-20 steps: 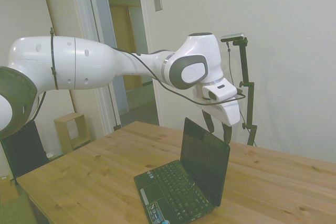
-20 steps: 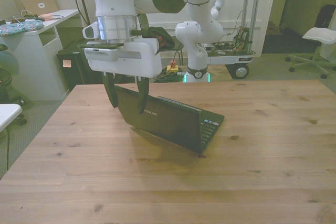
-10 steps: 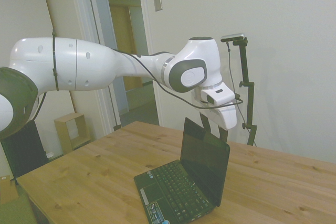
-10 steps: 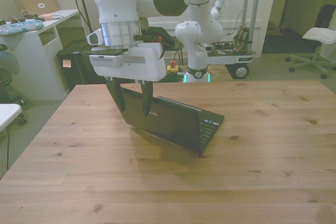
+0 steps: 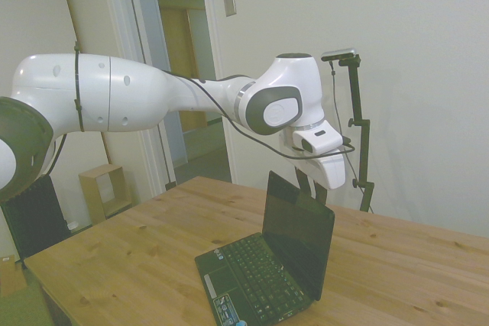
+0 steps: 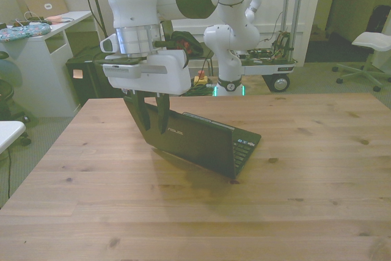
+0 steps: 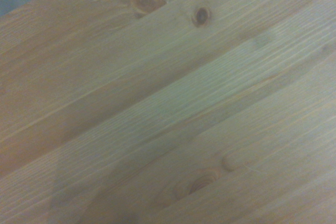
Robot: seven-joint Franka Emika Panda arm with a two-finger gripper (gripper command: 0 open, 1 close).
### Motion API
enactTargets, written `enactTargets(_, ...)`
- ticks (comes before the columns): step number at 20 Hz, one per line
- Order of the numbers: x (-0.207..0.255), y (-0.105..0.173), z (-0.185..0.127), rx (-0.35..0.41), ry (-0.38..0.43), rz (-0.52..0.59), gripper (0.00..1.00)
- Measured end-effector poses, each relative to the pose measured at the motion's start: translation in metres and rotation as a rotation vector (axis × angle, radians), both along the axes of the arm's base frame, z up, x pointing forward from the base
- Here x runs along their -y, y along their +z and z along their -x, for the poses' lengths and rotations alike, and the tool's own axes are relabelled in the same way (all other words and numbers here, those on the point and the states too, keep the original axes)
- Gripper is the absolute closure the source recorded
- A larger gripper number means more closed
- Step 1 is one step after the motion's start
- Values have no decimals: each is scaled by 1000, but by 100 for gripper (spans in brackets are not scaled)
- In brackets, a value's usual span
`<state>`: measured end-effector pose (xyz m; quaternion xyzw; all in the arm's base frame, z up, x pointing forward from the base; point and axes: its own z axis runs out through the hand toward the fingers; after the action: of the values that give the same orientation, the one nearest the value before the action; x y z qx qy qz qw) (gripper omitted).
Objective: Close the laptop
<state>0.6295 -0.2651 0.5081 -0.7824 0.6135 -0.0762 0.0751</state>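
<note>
Pincer (image 6: pixel 152 120), fingers narrowly parted behind the laptop (image 6: pixel 201 142) lid; wrist view shows only table (image 7: pixel 168 108).

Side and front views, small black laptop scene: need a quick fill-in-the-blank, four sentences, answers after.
1. The small black laptop stands with its lid ____.
2. It rests on a table made of ____.
3. The white arm's gripper is at the lid's ____ edge.
4. The wrist view shows only bare ____ boards.

Missing words: open; wood; top; wooden
</note>
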Motion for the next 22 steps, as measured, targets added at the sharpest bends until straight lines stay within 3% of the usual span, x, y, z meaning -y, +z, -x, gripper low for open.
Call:
enactTargets(13,-10,14,11,5,9,-9,100)
enactTargets(22,-73,23,43,-31,84,4,100)
